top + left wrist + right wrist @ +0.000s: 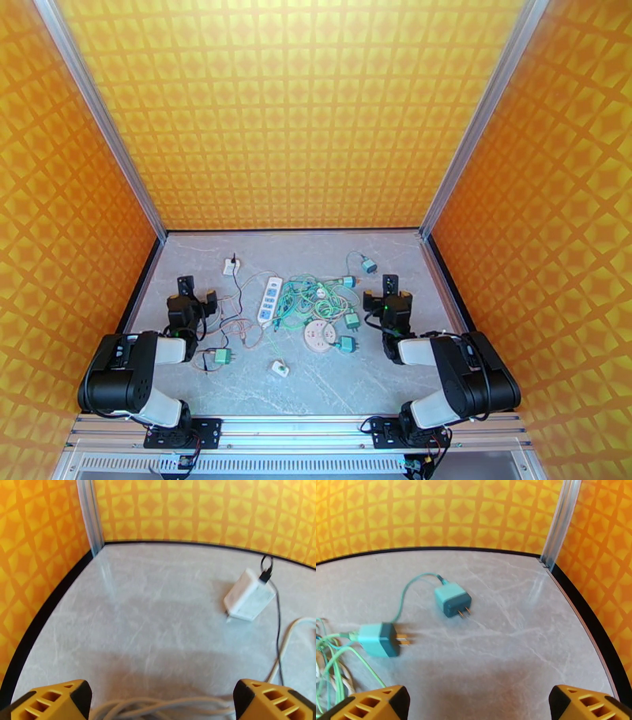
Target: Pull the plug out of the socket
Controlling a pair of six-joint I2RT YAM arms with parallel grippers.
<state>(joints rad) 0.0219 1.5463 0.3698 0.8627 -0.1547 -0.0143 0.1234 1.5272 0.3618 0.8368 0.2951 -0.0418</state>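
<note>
Grey marbled bench [332, 387], with both arms low at its near corners. Starting left: the left hand [162, 705] is spread as wide as it goes and gripping nothing, though a pale cable bundle [158, 709] lies on the bench between its yellow fingertips [55, 701]. Ahead of it and to the right sits a white charger [249, 594] on a black lead.

Moving along, there's the white power strip [271, 300], long axis running near to far, far end leaning right. That one lies closer to the left hand. Then comes the tangle of green cables [316, 294], and on its near side the round socket [319, 335], with a teal plug [345, 343] touching its right edge. My guess is that's the pair to part, but it's too small to tell whether the prongs are seated, or whether something sits in the strip instead.

Over to the right hand [478, 704]: also fully spread and empty, facing two loose teal plugs [452, 600] with their prongs bare. The round socket lies nearer the bench's front edge than this hand and to its left. This hand is the closer of the two, so I'd expect it to draw back and leftward for the plug.
</note>
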